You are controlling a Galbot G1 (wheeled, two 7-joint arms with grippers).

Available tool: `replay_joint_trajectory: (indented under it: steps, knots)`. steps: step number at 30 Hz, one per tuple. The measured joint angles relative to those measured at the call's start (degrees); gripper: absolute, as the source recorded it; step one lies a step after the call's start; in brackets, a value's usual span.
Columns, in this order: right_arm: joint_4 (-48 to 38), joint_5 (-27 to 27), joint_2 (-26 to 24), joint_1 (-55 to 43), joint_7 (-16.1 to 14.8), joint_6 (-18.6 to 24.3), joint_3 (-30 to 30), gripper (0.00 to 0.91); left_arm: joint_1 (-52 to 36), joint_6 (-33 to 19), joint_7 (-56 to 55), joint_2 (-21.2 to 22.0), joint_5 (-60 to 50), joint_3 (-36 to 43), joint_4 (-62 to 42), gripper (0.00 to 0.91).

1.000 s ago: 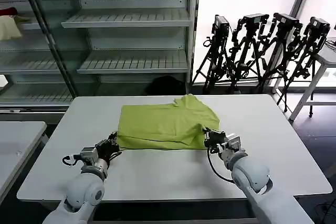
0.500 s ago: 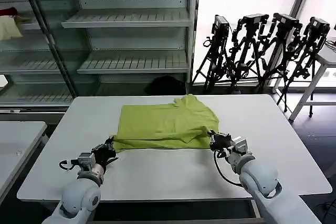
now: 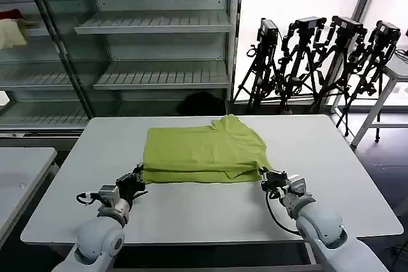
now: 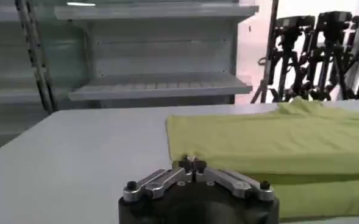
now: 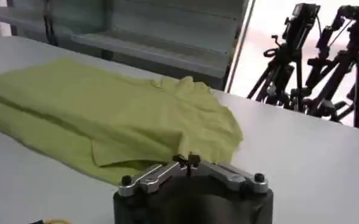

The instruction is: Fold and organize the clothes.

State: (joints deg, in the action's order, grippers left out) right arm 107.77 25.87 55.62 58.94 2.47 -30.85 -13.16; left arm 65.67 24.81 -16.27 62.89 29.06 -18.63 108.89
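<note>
Our left tool [image 3: 136, 182] sits low on the white desk [image 3: 191, 211], just beside the near left corner of the lime T-shirt [image 3: 204, 154]; from its wrist camera the tips [image 4: 192, 164] look pressed together with cloth between them. That shirt lies folded into a flat, layered rectangle in the middle of the desk, its collar end bunched at the far right side. Our right tool [image 3: 271, 179] rests on the desk at the shirt's near right corner, its tips [image 5: 187, 160] likewise together on the fabric. Behind the desk we see metal shelving [image 3: 153, 23], with camera tripods [image 3: 319, 49] farther right.
</note>
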Motion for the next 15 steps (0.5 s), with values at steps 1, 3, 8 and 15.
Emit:
replay_joint_trajectory:
  steps: [1, 3, 8, 15]
  knots:
    - [-0.12, 0.0, 0.09, -0.07, 0.14, 0.08, 0.0, 0.0, -0.18, -0.04, 0.05, 0.06, -0.08, 0.16, -0.17, 0.02]
    - [-0.5, 0.01, 0.42, -0.35, 0.58, 0.23, 0.0, 0.01, -0.6, -0.17, 0.13, 0.09, -0.24, 0.41, -0.6, 0.04]
    - [-1.39, -0.31, 1.28, -1.43, 1.51, 0.48, 0.25, 0.907, -1.53, -0.34, 0.32, -0.07, -0.39, 0.66, -1.36, 0.161]
    - [-2.9, -1.78, 2.3, -3.56, 2.48, 1.74, 0.91, 0.907, -1.7, -0.38, 0.48, -0.14, -0.8, 0.84, -1.51, 0.373]
